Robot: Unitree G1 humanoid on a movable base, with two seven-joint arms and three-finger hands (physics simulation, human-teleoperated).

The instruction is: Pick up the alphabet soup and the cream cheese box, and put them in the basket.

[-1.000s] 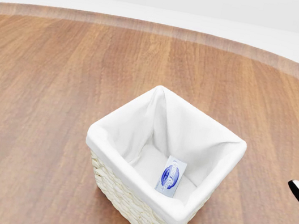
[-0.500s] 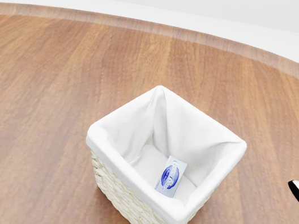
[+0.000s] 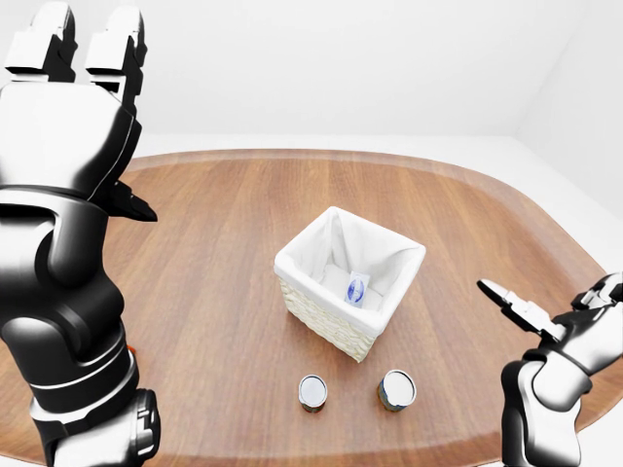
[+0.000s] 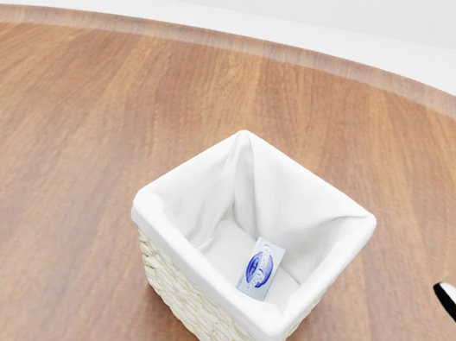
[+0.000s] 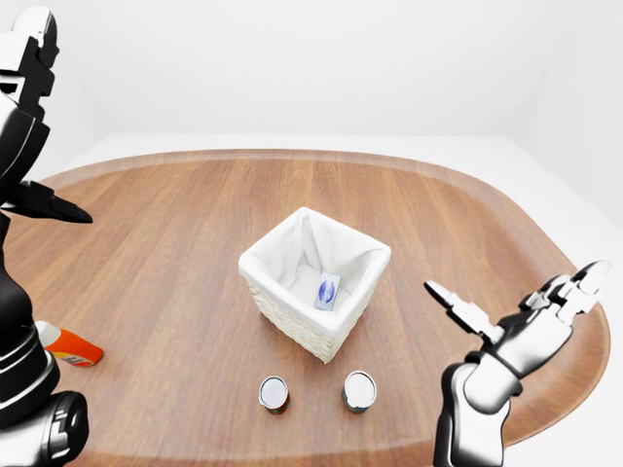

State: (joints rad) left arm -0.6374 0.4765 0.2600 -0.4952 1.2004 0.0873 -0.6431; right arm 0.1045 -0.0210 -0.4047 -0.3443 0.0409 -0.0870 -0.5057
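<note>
The wicker basket (image 4: 189, 300) with a white cloth liner stands in the middle of the head view. The cream cheese box (image 4: 261, 268), white with a blue oval label, leans against the liner inside it. Two cans stand upright on the table below the basket in the eye views, one at the left (image 5: 274, 393) and one at the right (image 5: 359, 389). I cannot tell which of them is the alphabet soup. My left hand (image 3: 83, 44) is raised high at the upper left, fingers open and empty. My right hand (image 5: 513, 297) hovers at the right of the basket, fingers spread, holding nothing.
The round wooden table (image 4: 56, 151) fills the views. An orange and white bottle (image 5: 66, 345) lies near the table's left edge. My left arm's black and silver bulk (image 3: 68, 321) covers the left side of the left-eye view.
In the head view my right hand's fingertip at the right edge has dropped slightly. Basket and box have not moved.
</note>
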